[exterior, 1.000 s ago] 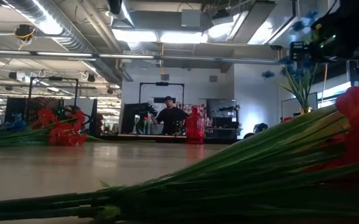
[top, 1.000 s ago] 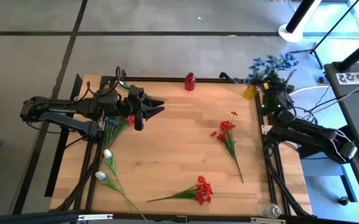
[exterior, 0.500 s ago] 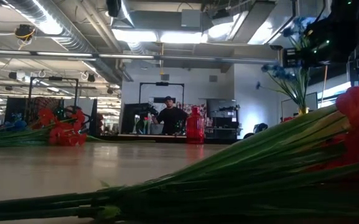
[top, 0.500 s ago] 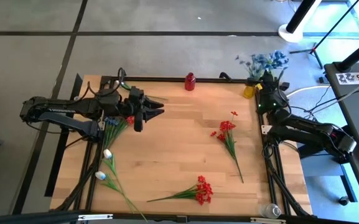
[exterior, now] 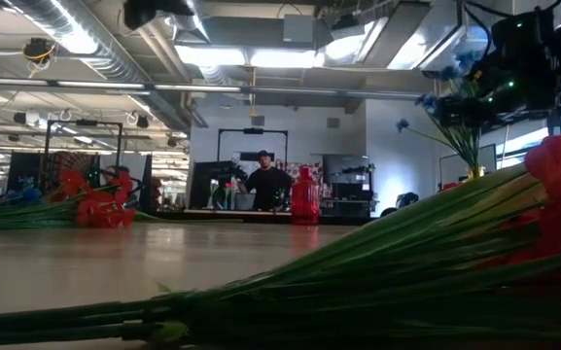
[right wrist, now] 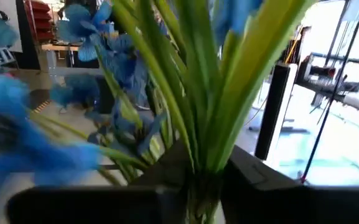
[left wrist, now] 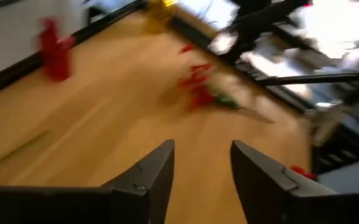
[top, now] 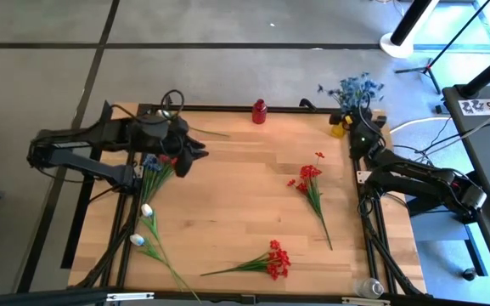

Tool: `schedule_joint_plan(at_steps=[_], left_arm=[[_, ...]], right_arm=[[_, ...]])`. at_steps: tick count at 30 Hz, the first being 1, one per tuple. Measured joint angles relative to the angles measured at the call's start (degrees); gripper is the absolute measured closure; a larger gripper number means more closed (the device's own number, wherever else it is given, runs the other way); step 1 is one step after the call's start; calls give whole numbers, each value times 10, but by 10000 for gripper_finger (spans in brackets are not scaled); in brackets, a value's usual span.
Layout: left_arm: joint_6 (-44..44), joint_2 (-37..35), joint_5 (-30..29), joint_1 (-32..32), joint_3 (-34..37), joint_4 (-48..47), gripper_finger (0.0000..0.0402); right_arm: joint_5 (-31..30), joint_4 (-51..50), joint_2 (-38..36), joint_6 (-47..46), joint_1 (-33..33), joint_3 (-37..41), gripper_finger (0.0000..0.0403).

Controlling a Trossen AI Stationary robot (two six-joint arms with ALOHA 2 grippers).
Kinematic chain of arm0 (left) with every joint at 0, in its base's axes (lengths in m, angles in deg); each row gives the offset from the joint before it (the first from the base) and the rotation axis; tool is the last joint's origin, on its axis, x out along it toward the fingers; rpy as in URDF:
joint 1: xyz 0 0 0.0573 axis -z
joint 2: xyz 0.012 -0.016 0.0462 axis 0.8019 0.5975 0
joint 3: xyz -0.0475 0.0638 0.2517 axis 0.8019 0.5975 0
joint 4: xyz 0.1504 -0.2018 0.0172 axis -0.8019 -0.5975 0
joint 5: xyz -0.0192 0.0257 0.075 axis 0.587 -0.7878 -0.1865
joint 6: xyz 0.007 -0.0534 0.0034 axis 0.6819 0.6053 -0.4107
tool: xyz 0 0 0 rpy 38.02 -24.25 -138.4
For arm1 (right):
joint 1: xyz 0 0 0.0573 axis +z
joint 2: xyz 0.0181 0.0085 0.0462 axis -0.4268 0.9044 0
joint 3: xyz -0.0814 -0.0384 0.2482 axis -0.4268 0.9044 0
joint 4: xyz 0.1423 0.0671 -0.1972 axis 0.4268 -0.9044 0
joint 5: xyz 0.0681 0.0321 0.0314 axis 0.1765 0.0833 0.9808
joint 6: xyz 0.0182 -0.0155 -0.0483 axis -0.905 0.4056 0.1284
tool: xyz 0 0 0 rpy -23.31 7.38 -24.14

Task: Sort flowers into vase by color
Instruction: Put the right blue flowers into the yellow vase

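blue flowers (top: 352,87) pinched in the right tool (top: 357,130) beside the yellow vase (top: 340,124); left tool (left wrist: 202,163) spread, well away over the tabletop (top: 245,204).

The left pincer (left wrist: 202,163), fingers apart and empty, hangs over the wooden table (left wrist: 104,124) facing red flowers (left wrist: 198,87).

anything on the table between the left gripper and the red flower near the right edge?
No. In the high view, only bare wood lies between the left gripper and that red flower.
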Motion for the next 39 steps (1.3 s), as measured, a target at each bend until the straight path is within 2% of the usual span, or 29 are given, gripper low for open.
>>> schedule_joint_plan(at_steps=[4, 11, 17, 20, 25, 29, 32, 37, 39], left_arm=[[32, 1, -3, -23, -6, -59, 241], [60, 9, 9, -52, -6, -97, 231], [57, 35, 9, -56, -6, -97, 231], [41, 49, -1, -56, -6, -92, 231], [14, 59, -5, -57, -6, -67, 231], [12, 57, -10, -58, -6, -57, 231], [10, 55, -12, -58, -6, -58, 231], [7, 55, -12, -54, -6, -58, 235], [6, 55, -12, -52, -6, -58, 240]], right_arm=[[32, -75, 0, -43, 0, -22, 277], [83, -316, 0, -166, 0, -114, 212], [95, -510, 0, -270, 0, -198, 183], [110, -571, 0, -316, 0, -242, 181], [144, -604, 1, -370, 0, -285, 201], [120, -602, 1, -388, 0, -289, 234], [103, -602, 5, -388, -6, -289, 273], [132, -605, 28, -387, -38, -289, 367], [134, -606, 42, -383, -49, -288, 390]])
